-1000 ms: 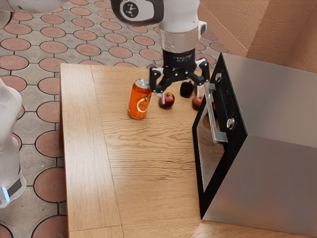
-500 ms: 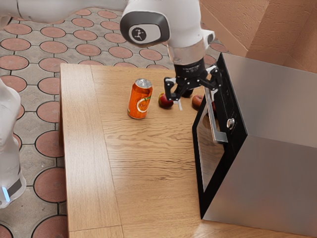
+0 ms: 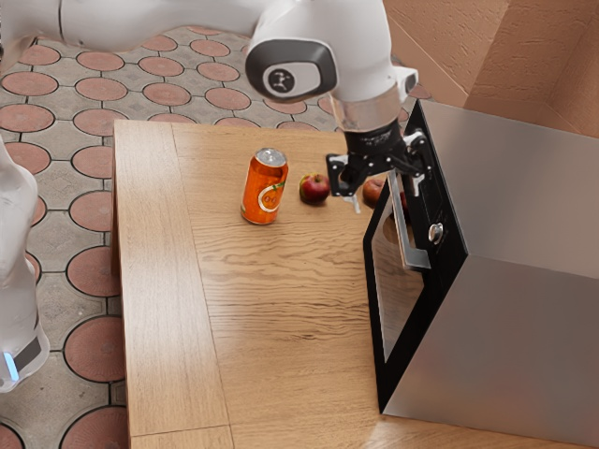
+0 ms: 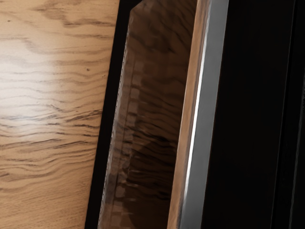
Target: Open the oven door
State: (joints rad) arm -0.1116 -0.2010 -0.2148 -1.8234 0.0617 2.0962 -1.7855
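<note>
1 oven, 1 can, 2 fruits, 1 table

Handle smooth, shiny metal; tabletop grained wood; oven window glossy.

Exterior cam sits high off the arm's side, mid-range, angled down across the table and oven, whose front faces the exterior view's left. Wrist cam rides the arm, close in over the oven front, looking down past the handle and door glass to the wood. Both share handle, glass, some black front and tabletop.
</note>
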